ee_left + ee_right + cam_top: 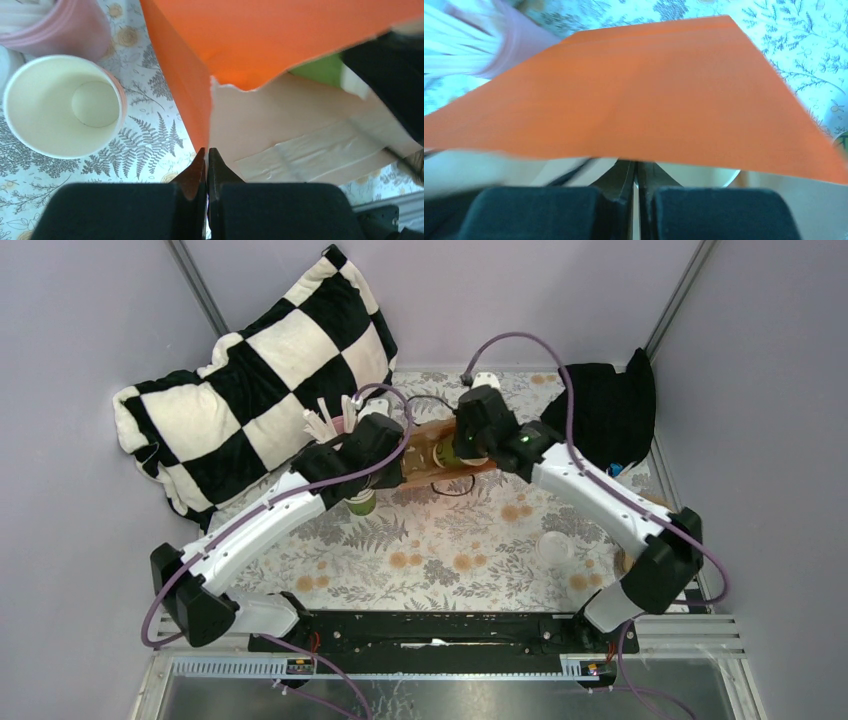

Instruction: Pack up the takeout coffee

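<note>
**Left of the bag.** A pink cup (75, 27) of sticks and an open cup (65, 107) stand on the bench (150, 132), near the bag (280, 35) but apart from it. Hazard: any leftward drag of the bag would strike them, and the sticks would scatter.

**Left claw (206, 154).** The fingers are together, clamped on the bag's left wall where the rim looks ragged. Hazard: the paper is thin and the hold is a narrow pinch. A pull away from the other arm could tear the rim further or let it slip free.

**Bag and contents.** The mouth sits between the two arms. One lidded cup (320, 69) is inside, toward the right, with its green side and a bit of white lid showing. I cannot tell whether it stands upright. The second lidded cup cannot be confirmed; a pale round edge under the rim in the right wrist view may be its lid. Hazard: uneven pulls from the two arms would tilt the bag, and a cup inside could tip and shed its lid.

**Right claw (634, 167).** The fingers are together at the bag's rim and appear to pinch it, though the view is blurred. Hazard: if the pinch caught little paper, that side would sag onto the cup once the bag is tensioned or raised.
</note>
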Controlling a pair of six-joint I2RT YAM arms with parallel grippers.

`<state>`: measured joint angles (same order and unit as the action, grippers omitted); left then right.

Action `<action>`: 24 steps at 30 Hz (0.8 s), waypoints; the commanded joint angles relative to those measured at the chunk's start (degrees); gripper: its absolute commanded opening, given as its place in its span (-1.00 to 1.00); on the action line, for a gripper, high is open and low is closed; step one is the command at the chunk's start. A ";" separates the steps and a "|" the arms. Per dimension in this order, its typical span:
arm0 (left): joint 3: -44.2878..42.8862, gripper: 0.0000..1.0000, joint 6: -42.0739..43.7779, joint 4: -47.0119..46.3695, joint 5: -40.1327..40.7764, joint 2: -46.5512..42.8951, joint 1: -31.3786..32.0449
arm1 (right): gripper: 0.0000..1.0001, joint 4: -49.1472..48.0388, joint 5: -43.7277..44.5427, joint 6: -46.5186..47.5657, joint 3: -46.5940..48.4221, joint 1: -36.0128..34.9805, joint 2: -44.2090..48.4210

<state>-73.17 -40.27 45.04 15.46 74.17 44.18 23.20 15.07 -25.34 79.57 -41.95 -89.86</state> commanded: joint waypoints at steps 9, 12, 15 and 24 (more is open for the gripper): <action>-17.04 -1.00 -5.81 12.07 7.49 8.20 -0.78 | -1.00 33.43 -8.20 1.66 28.33 -0.50 8.45; -21.33 -1.00 -7.84 15.69 4.84 10.97 -2.30 | -1.00 42.09 -0.95 5.57 37.87 -0.50 9.97; -23.88 -1.00 -9.47 16.66 -3.12 12.92 -6.21 | -1.00 51.40 11.46 9.79 43.02 -0.50 12.07; -28.61 -1.00 -9.83 17.62 -18.65 18.93 -16.89 | -1.00 53.33 9.62 5.15 12.26 -0.50 19.19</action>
<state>-97.25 -49.43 61.63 3.25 91.77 29.98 75.85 27.09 -17.04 104.57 -42.06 -69.36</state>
